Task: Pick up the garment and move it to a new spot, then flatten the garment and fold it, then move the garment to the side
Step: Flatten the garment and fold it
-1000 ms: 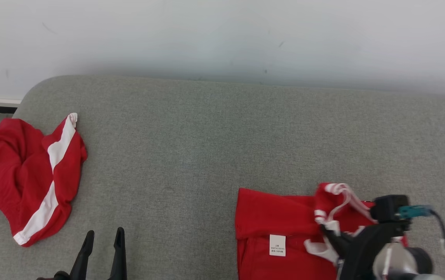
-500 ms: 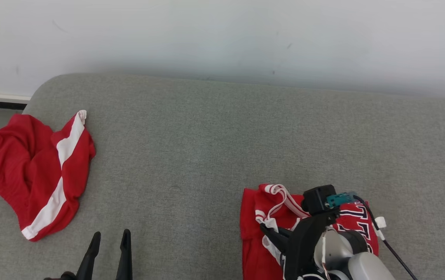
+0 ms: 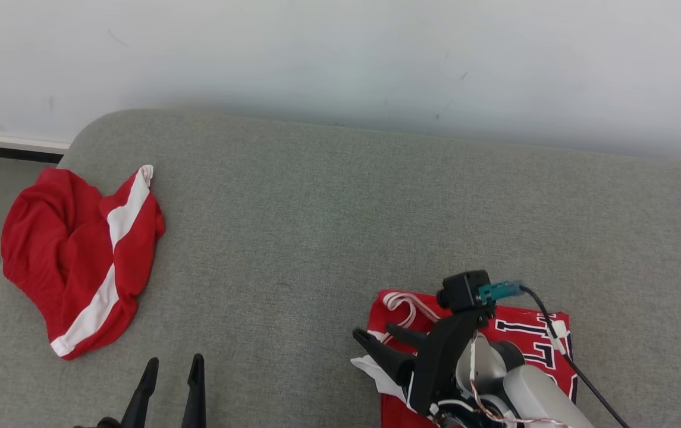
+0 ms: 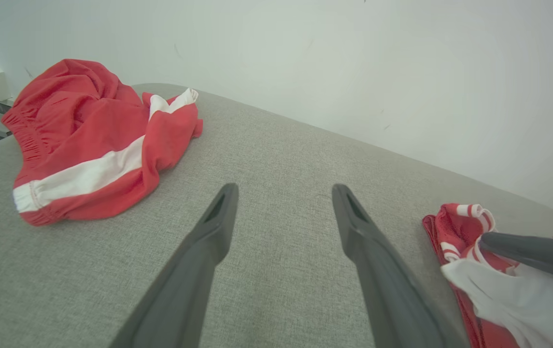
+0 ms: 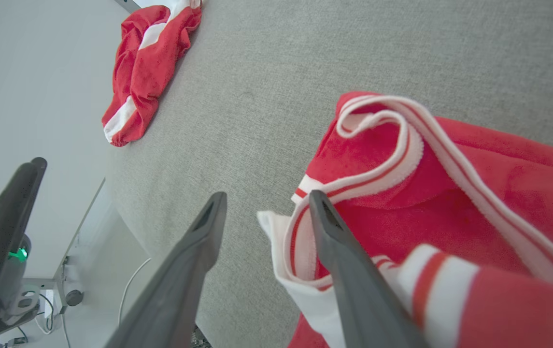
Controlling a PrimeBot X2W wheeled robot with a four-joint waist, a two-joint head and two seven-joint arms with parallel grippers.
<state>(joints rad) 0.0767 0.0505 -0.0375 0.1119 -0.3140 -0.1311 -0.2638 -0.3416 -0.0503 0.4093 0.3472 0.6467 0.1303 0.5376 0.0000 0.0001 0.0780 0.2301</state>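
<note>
Folded red garment (image 3: 521,340) lay near right on grey cushion (image 3: 328,208). R gripper (image 3: 373,330) sat at its left edge, fingers apart, white trim between them. L gripper (image 3: 175,358) near left, fingers spread wide. Crumpled red-white shorts (image 3: 72,255) far left.

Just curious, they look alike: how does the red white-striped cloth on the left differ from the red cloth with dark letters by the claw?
The white-striped red garment lies crumpled in a heap; the lettered red garment is folded flat. The striped one lies untouched; the right gripper, open, is at the lettered one's edge. Both are red with white trim, on the grey cushion.
</note>
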